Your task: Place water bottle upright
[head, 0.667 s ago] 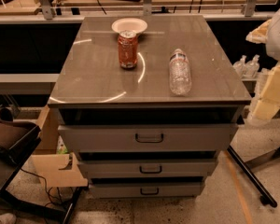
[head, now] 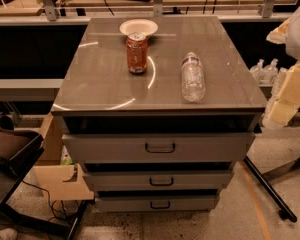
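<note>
Lying on its side on the cabinet (head: 100, 84), cap toward 12 o'clock: bottle (head: 192, 78) | can (head: 137, 53) at its 10 o'clock | gripper (head: 282, 101) at its 3 o'clock, beyond the cabinet edge, open | risk: a sideways nudge may roll the bottle away.

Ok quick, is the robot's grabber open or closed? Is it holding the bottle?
Gripper: right of the cabinet; open. Not holding the water bottle, which lies on the cabinet top.
</note>
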Available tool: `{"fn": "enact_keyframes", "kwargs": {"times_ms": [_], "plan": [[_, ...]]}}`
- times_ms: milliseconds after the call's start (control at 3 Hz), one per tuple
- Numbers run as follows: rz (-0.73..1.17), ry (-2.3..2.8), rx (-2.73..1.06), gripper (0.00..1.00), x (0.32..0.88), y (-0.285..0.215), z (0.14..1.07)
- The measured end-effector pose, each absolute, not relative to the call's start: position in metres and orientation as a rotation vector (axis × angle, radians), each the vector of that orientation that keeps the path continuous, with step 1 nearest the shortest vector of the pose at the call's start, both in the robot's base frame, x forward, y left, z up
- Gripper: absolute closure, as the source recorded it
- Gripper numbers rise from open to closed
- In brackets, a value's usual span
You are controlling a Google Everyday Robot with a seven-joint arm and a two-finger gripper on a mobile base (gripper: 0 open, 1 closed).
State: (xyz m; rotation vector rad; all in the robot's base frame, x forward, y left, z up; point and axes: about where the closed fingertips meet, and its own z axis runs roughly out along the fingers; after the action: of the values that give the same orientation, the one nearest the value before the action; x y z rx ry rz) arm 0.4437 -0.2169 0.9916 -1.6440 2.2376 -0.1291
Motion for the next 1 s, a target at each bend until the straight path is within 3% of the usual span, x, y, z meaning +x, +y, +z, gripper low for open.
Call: {"fn": "enact_keyframes", "kwargs": {"times_ms": [1000], "plan": [[-0.083,2.639,-0.935,0.00,0.533,-0.277,1.007]]}}
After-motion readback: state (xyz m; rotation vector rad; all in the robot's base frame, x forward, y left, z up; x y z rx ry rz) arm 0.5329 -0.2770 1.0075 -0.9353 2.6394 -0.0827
